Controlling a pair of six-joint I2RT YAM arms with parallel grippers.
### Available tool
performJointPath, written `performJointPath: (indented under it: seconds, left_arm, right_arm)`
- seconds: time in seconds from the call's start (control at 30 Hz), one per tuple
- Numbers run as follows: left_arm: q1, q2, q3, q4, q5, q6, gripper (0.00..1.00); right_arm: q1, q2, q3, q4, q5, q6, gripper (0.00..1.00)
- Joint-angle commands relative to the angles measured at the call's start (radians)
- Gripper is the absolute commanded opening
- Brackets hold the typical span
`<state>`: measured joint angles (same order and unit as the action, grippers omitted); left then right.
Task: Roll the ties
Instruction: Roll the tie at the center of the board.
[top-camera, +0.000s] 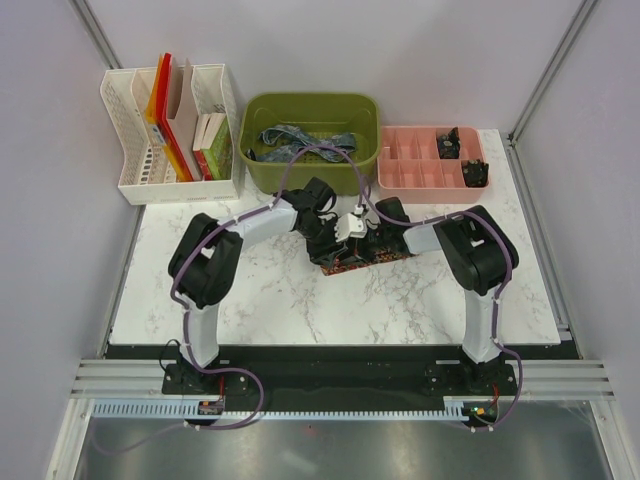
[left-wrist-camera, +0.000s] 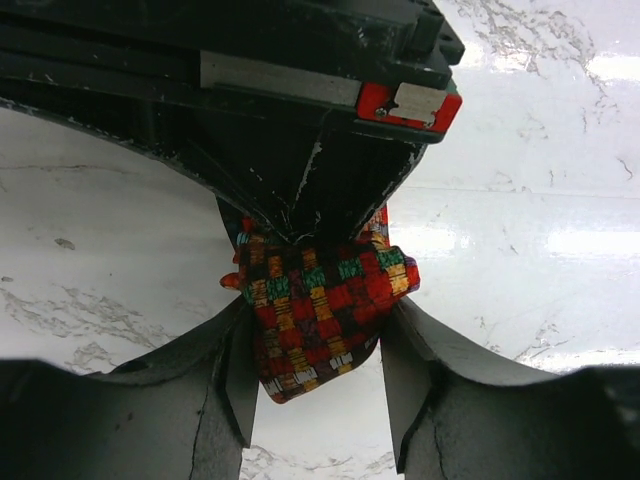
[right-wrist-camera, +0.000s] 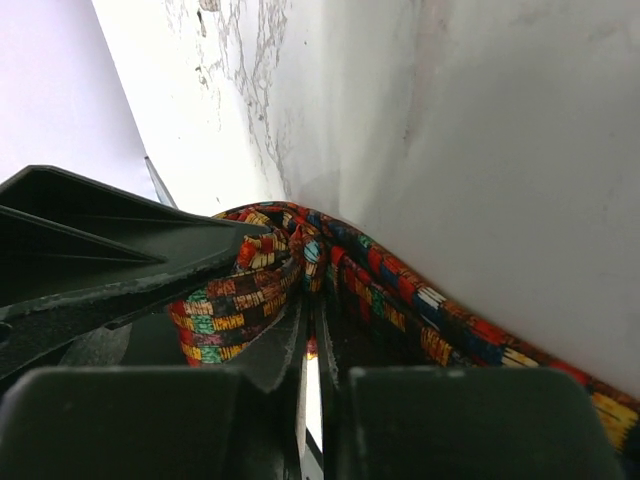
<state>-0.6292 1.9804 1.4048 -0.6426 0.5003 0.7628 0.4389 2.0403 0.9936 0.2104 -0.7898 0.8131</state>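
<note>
**Findings.** We find the red tie (left-wrist-camera: 320, 310) at the middle of the table (top-camera: 300, 310), between the two arms, partly wound into a small bundle. The left gripper (left-wrist-camera: 318, 350) straddles that bundle with one finger against each flank. We record it as pinching the roll across its width. The right gripper (right-wrist-camera: 310, 300) has its jaws pressed almost together, with only a thin slit between them and a fold of the tie caught at the tips. In the right wrist view the unrolled length runs away from it along the marble. The blue tie (top-camera: 300, 138) lies loose in the bin (top-camera: 310, 100).

**Judgement.** The first roll is part done and the second is not begun.

**Risks noted.**
- If the right jaws part before the left hold is firm, the inner turns may spring loose and the bundle unwind.
- The left hold bears on soft fabric. Too light, and the roll slips out; too hard, and it flattens into a wad instead of a coil.
- Both grippers crowd the same small bundle. Withdrawing the right one could drag the core out with it or knock the left fingers.
- The free length lies under the right arm and may snag or twist, so that it winds on crooked.
</note>
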Motion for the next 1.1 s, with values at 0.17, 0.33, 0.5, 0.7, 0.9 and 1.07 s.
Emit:
performJointPath:
  seconds: [0.17, 0.33, 0.5, 0.7, 0.9, 1.07]
  left_arm:
    - [-0.075, 0.132, 0.075, -0.080, -0.054, 0.068, 0.34]
    - [-0.075, 0.167, 0.082, -0.147, -0.104, 0.119, 0.30]
    - [-0.075, 0.187, 0.085, -0.169, -0.120, 0.144, 0.29]
    - [-0.073, 0.187, 0.085, -0.186, -0.118, 0.191, 0.27]
    - [-0.066, 0.196, 0.105, -0.213, -0.100, 0.245, 0.26]
    - [-0.055, 0.215, 0.138, -0.244, -0.095, 0.267, 0.27]
  right_arm:
    - [-0.002, -0.005, 0.033, -0.087, -0.023, -0.106, 0.18]
    - [-0.052, -0.017, 0.085, -0.209, -0.034, -0.218, 0.20]
    - [-0.091, -0.037, 0.115, -0.333, -0.061, -0.298, 0.34]
    - [-0.137, -0.084, 0.122, -0.417, -0.100, -0.354, 0.42]
    - [-0.138, -0.124, 0.105, -0.388, -0.140, -0.322, 0.50]
    - [-0.138, -0.140, 0.076, -0.298, -0.163, -0.250, 0.59]
